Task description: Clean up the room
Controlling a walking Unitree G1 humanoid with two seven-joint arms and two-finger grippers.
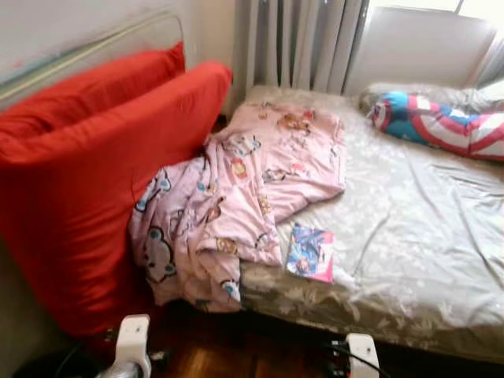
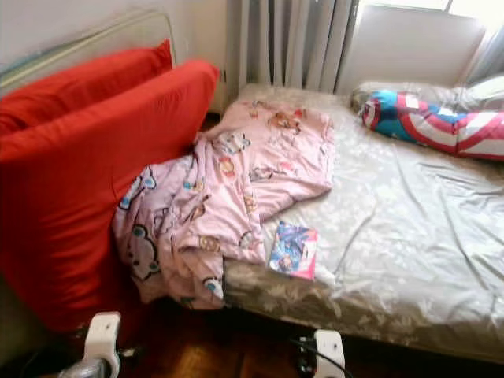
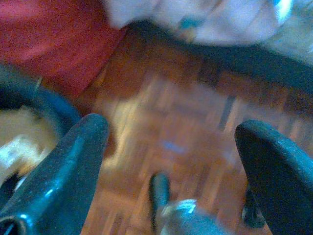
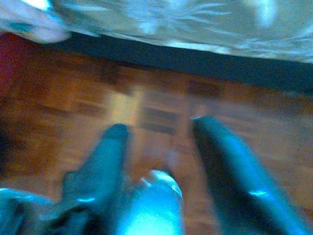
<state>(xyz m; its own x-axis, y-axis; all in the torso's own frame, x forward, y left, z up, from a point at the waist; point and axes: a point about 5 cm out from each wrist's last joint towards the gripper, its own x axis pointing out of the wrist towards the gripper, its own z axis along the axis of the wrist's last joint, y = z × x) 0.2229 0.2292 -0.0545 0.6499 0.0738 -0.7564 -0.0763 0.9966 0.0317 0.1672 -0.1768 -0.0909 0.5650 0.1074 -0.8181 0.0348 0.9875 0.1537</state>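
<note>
Red cushions lean at our left; a pink cartoon blanket spills off the bed, a small book just beside it. Our left gripper and right gripper hang spread apart above the wooden floor.

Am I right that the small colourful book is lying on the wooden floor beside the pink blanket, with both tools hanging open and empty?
Not quite. The left eye view shows the book lying on the bed, near its front edge beside the pink blanket, not on the floor. The rest holds: the left tool and right tool hang open and empty above the wood.
</note>
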